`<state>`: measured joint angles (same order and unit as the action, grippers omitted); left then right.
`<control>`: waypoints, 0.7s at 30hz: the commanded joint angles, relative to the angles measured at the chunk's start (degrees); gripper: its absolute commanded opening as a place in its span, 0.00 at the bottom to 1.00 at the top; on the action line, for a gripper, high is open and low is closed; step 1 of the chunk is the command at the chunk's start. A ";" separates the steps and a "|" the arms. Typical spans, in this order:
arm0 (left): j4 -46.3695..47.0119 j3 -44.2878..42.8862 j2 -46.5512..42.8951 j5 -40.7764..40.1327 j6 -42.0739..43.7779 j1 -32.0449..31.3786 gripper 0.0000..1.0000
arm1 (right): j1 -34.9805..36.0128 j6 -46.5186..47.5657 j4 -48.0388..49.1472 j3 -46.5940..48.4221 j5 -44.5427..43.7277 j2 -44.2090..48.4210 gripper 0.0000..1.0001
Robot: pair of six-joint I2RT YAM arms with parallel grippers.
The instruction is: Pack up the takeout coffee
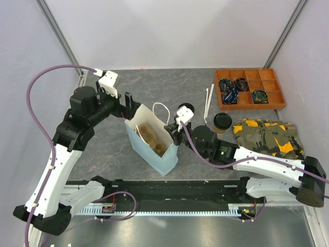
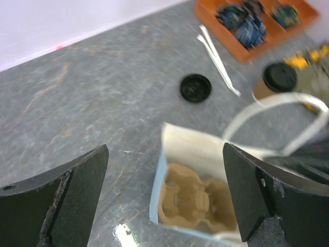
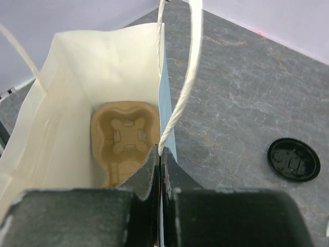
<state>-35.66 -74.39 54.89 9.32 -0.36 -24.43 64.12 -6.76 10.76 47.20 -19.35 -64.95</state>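
1. Standing upright on the grey table, the takeout coffee was outside the light-blue paper bag and well to its right. Its black-lidded top faced up and its long axis ran vertical. Any print on its tan side was too small to read.
2. The bag stood with its mouth open upward. A tan pulp carrier lay at its bottom, cup wells facing up. The bag's white handles arched above the rim.
3. The right gripper was clenched on the bag's right rim, at the foot of one handle. Its wrist and forearm lay across the stretch of table between the bag and the coffee.
4. The left gripper was released. Its two fingers were spread wide with nothing between them, and it hovered at the bag's far left corner, just clear of the rim.
5. A loose black lid lay flat on the table near the bag, on the coffee's side.
6. Two thin white sticks lay further right of the bag than the loose lid, close to the coffee.
7. An orange compartment tray holding dark bundled items sat far to the right of the bag, toward the back.
8. A camouflage cloth lay further right of the bag than the coffee, just beside the cup.
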 commanded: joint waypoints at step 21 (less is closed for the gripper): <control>2.09 9.35 -9.63 8.60 4.58 8.25 0.95 | 3.29 29.09 9.98 -5.63 20.94 8.88 0.00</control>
<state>-32.71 -64.49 45.84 15.62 1.63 -16.49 66.92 19.46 16.64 42.06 -2.17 -56.97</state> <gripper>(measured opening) 0.962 0.010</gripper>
